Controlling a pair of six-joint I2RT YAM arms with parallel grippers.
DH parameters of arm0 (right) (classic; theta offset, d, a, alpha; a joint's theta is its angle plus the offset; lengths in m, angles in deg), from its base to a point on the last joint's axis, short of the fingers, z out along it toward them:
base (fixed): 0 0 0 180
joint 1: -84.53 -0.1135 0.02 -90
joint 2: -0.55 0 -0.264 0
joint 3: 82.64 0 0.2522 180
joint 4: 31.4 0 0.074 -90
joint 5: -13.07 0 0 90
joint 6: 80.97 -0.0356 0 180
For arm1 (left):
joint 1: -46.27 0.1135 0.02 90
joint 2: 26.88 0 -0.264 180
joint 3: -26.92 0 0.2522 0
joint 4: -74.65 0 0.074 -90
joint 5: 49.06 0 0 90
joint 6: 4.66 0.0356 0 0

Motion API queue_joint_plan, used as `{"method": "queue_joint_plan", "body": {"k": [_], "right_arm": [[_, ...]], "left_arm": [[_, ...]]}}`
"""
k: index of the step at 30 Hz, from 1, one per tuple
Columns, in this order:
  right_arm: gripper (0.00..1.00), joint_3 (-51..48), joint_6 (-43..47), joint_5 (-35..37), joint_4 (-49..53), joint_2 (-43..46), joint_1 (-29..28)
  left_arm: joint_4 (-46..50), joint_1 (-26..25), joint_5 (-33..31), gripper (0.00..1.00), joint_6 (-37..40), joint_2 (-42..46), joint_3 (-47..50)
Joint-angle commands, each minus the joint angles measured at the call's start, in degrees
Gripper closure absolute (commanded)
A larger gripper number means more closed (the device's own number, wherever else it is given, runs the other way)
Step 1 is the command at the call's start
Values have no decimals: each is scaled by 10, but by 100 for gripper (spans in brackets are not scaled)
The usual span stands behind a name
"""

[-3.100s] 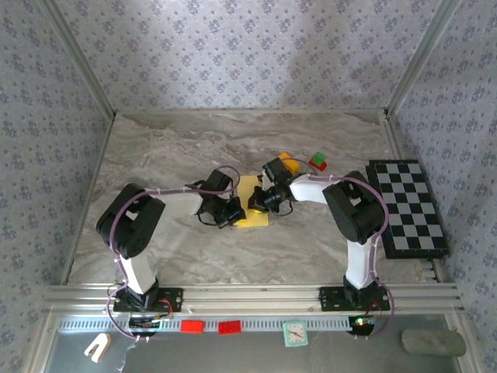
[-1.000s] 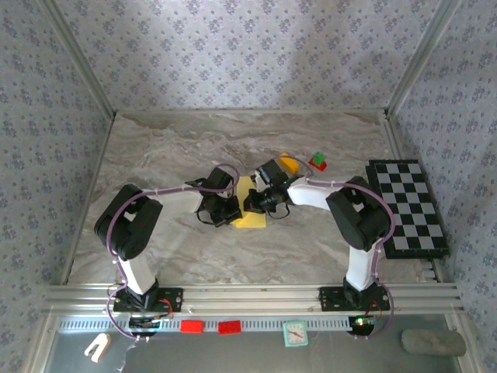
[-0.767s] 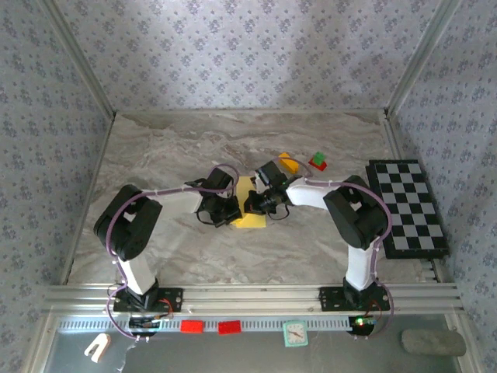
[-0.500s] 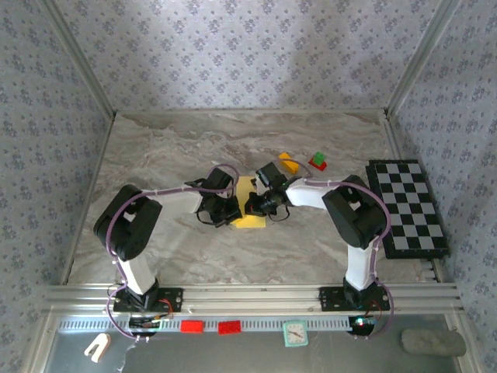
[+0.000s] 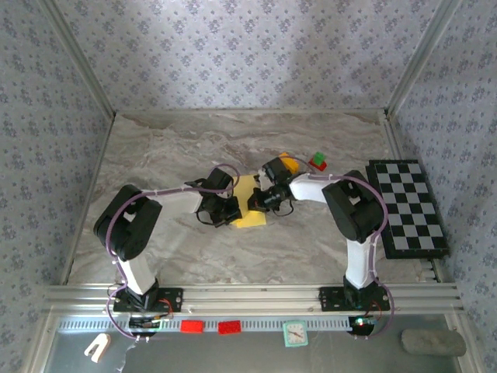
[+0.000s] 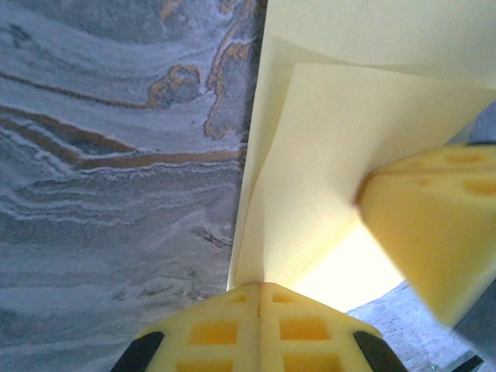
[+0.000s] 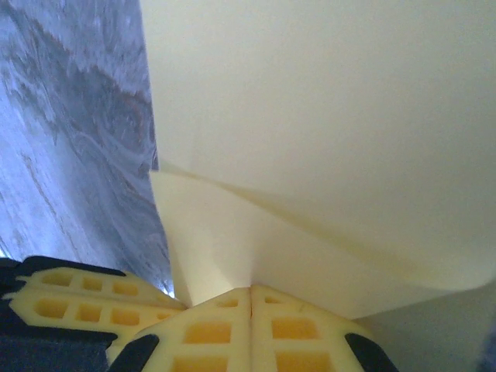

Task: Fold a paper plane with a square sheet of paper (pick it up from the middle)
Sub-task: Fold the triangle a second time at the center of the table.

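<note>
The square sheet of paper (image 5: 250, 208) is plain yellow, partly folded, and sits mid-table between my two grippers. My left gripper (image 5: 232, 211) meets its left edge with the fingers shut. In the left wrist view the paper (image 6: 333, 147) has its edge and a fold line running into the seam of the closed left gripper (image 6: 260, 288). A fingertip (image 6: 434, 225) of the other gripper touches the sheet from the right. My right gripper (image 5: 255, 202) is shut too. In the right wrist view a crease in the paper (image 7: 325, 108) converges on the closed tips of that gripper (image 7: 249, 291).
A small orange-yellow block (image 5: 289, 162) and a green-and-red block (image 5: 318, 161) lie just behind the right arm. A black-and-white checkered board (image 5: 407, 207) lies at the table's right edge. Bare marble surface (image 5: 155, 148) stretches to the left and back.
The right wrist has shifted slightly right and back over the last half second. The left arm and the paper have barely moved.
</note>
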Motion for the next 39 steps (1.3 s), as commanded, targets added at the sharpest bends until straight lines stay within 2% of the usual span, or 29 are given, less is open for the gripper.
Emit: {"method": "queue_joint_plan", "body": {"k": [1, 9, 17, 23, 31, 39], "right_arm": [[98, 14, 16, 62, 11, -32, 55], [98, 36, 15, 76, 25, -20, 93], [98, -10, -6, 61, -1, 67, 60], [98, -16, -28, 43, -14, 42, 13], [98, -4, -26, 38, -3, -3, 2], [98, -10, -22, 47, 10, -24, 2]], "left_arm": [[107, 3, -54, 100, 15, -26, 23], [104, 2, -47, 100, 27, -25, 11], [96, 2, -30, 100, 46, -19, -21], [91, 2, -19, 100, 78, -16, -44], [60, 2, 5, 100, 94, -7, -60], [2, 1, 36, 91, 83, -29, -80]]}}
